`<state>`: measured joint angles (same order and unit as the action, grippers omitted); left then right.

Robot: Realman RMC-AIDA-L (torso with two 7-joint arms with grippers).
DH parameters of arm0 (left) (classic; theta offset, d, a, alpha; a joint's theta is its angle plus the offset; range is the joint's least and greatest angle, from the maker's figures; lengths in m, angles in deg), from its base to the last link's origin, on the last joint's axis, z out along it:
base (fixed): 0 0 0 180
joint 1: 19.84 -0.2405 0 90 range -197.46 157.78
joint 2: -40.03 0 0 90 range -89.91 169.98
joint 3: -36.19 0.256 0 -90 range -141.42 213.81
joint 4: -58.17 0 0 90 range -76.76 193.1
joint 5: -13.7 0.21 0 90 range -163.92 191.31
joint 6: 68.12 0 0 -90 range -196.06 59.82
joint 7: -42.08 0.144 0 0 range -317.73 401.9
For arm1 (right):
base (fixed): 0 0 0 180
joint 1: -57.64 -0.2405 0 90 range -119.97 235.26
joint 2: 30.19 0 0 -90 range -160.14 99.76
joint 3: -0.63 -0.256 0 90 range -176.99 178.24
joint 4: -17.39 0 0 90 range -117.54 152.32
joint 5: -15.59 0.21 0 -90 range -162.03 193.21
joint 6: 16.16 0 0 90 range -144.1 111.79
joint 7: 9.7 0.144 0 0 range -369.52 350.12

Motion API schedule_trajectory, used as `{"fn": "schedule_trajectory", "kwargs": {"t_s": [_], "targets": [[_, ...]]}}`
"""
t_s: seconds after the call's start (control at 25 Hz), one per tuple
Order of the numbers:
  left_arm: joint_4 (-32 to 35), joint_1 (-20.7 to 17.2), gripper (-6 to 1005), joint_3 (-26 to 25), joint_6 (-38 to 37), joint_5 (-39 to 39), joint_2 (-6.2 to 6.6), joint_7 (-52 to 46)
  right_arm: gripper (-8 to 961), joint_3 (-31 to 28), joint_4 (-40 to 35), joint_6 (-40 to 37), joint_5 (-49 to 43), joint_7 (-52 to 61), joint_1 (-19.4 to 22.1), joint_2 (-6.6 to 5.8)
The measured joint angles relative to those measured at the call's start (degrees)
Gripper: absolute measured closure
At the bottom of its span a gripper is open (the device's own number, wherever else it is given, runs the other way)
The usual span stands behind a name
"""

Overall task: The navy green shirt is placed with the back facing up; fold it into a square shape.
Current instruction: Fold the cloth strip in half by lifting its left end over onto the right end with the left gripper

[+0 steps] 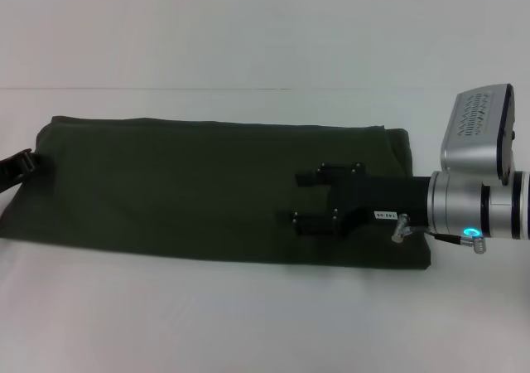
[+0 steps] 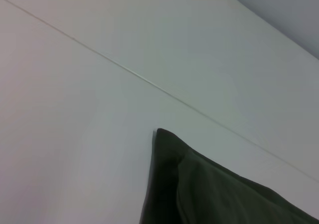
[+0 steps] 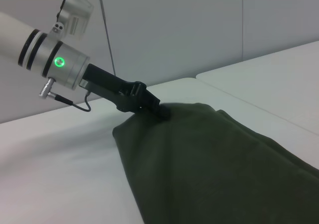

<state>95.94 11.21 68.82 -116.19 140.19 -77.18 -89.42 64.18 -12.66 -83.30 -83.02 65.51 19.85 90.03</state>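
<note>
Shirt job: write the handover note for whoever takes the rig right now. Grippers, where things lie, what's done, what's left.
Right gripper: over the right half of the shirt, fingers open, holding nothing.
Left gripper: at the shirt's left edge, fingers against the cloth; nearly shut.
Shirt: lies flat on the white table as a long band running left to right, plain side up, no sleeves sticking out.
Done: the sides look already folded in.
Left: fold the band across its length, probably one end over the other, until it is roughly square.
</note>
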Motion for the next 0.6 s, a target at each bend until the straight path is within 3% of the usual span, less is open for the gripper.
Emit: {"fn": "schedule_trajectory", "kwargs": {"t_s": [0.12,0.6], "targets": [[0.2,-0.1,908,0.2,-0.3,-0.2,-0.10,0.1,165,0.0,0.0,0.0,0.0,0.1,0.0,0.00],[7.1,-2.0,461,-0.2,-5.4,-4.4,-0.68,-0.1,166,0.1,0.1,0.0,0.0,-0.1,0.0,-0.09]]}}
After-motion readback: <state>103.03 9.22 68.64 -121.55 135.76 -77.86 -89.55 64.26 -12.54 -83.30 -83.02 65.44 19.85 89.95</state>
